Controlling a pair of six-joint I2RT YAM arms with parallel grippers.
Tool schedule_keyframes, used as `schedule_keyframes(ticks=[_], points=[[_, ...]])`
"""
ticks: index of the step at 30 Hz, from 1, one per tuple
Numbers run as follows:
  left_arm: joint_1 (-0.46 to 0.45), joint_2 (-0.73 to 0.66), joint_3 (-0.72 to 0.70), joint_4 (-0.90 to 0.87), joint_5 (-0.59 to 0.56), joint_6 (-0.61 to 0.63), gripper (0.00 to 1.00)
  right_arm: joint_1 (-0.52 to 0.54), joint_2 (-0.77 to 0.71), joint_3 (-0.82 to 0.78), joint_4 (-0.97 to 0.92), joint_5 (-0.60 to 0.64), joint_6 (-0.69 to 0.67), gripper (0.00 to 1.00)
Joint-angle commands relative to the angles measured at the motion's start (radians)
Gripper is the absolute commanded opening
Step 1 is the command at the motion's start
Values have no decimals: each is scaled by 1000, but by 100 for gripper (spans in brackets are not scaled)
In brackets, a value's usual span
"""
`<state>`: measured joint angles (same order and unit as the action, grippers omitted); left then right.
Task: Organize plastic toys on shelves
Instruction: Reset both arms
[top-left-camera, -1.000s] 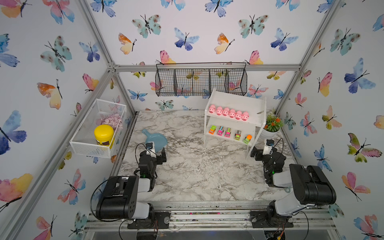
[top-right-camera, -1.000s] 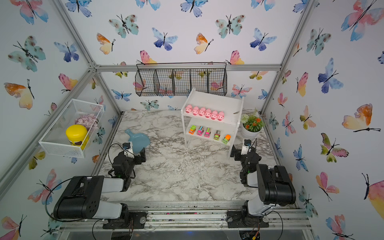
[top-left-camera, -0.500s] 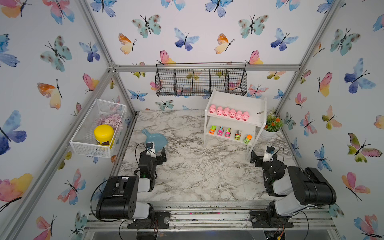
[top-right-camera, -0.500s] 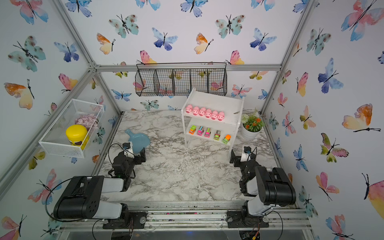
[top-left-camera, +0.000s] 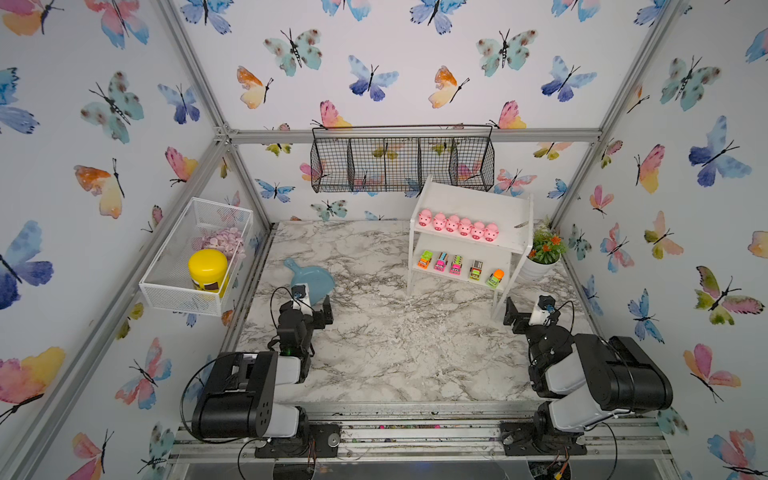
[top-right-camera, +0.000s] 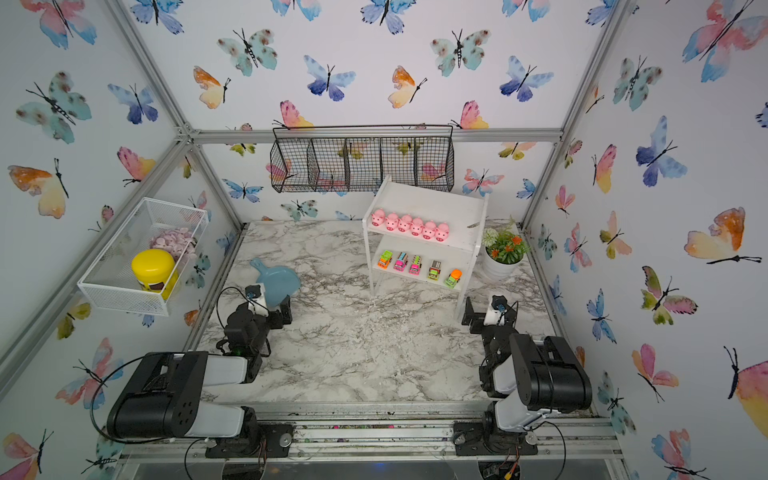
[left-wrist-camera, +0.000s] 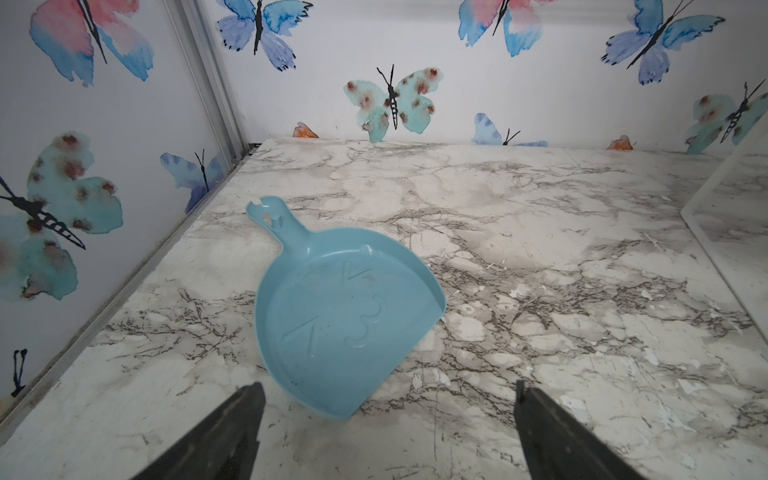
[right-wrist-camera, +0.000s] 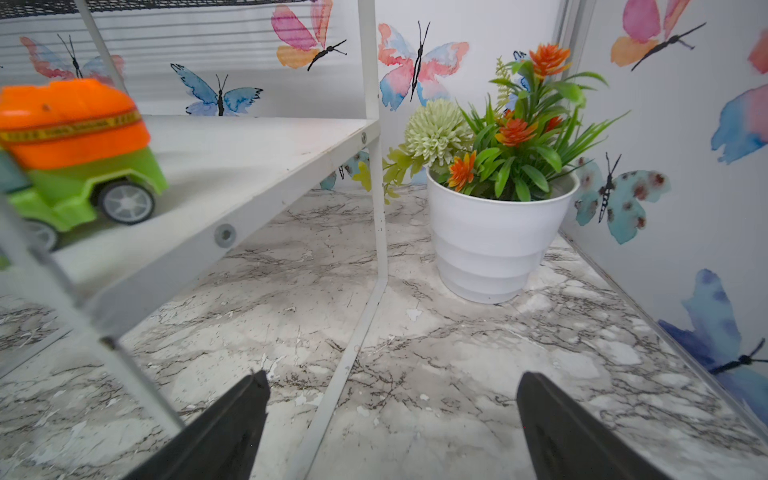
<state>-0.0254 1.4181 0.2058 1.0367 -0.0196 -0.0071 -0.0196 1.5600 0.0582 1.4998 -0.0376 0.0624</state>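
Six pigs (top-left-camera: 457, 226) in a row on shelf (top-left-camera: 490, 199) top board, five trucks (top-left-camera: 456, 266) on the lower board. Shelf stands at tabletop (top-left-camera: 374, 353) far right corner. Jaws spread wide, holding nothing: right gripper (right-wrist-camera: 392, 378) beside shelf's front right leg, left gripper (left-wrist-camera: 388, 388) near blue dustpan (left-wrist-camera: 345, 320).

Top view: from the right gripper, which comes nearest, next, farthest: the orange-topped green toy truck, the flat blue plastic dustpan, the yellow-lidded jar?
From right gripper:
1. Orange-topped green toy truck, lower shelf.
2. Flat blue plastic dustpan, table's left.
3. Yellow-lidded jar, white mesh basket.
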Motion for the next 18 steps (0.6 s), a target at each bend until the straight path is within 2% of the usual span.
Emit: schedule_keyframes(ticks=[1,4,7,11,15,18], points=[[6,-12,9,25,18,6,99,3,-5,78,-108,35,21,100],[6,-12,9,25,20,6,99,3,-4,146,-235,1,7,100],[5,-12,9,25,19,6,99,3,2,155,-246,-7,3,100],[6,-13,8,25,18,6,99,3,-9,95,-150,19,12,100],[6,-12,9,25,19,6,98,3,-19,-12,27,103,49,100],[5,-13,9,25,18,6,98,3,-1,-36,96,137,64,100]])
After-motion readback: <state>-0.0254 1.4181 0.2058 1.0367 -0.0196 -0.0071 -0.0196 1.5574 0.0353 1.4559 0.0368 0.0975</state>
